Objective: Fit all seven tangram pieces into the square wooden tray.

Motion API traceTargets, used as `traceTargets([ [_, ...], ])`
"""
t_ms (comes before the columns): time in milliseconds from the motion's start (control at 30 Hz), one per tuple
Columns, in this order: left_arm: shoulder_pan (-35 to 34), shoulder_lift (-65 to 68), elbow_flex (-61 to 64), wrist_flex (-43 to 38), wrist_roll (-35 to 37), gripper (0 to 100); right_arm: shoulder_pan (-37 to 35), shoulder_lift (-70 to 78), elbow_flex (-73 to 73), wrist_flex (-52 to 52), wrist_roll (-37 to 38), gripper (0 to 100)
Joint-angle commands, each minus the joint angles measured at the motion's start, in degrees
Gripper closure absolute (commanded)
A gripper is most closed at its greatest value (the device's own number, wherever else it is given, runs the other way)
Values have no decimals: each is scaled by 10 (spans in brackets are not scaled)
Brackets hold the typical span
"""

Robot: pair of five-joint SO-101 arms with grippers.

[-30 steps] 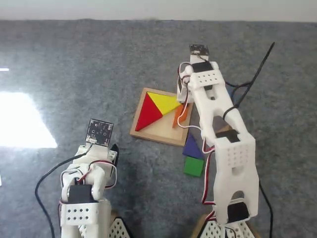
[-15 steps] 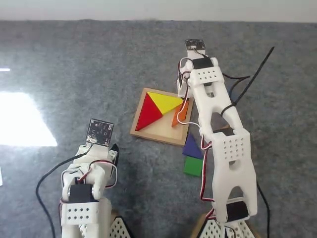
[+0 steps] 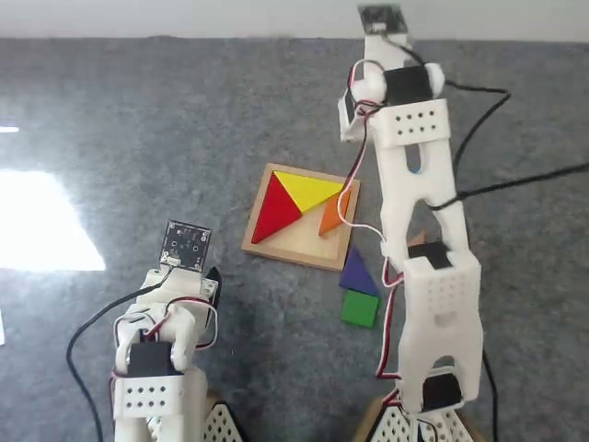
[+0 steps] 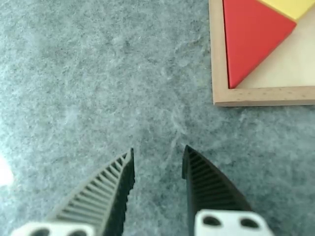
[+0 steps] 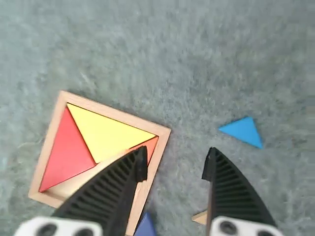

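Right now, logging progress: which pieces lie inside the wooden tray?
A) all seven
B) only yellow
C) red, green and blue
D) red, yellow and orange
D: the red triangle, yellow triangle and orange parallelogram sit inside the wooden tray, while the green square lies outside it.

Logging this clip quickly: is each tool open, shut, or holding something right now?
Left tool: open, holding nothing.
Right tool: open, holding nothing.
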Motion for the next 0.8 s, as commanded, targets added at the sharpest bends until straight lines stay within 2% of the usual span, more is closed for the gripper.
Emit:
traceTargets([
  [0,-4,-9,-5,0,-7,848,7,-122,39,26,12,794],
  [233,-4,-9,-5,0,-7,848,12,-250,268,0,29,779],
  [567,-4,-9,-5,0,-7,848,97,-456,800,-302,33,783],
  [767,-4,-9,-5,0,-7,848,138,-474,914,-329,29,783],
])
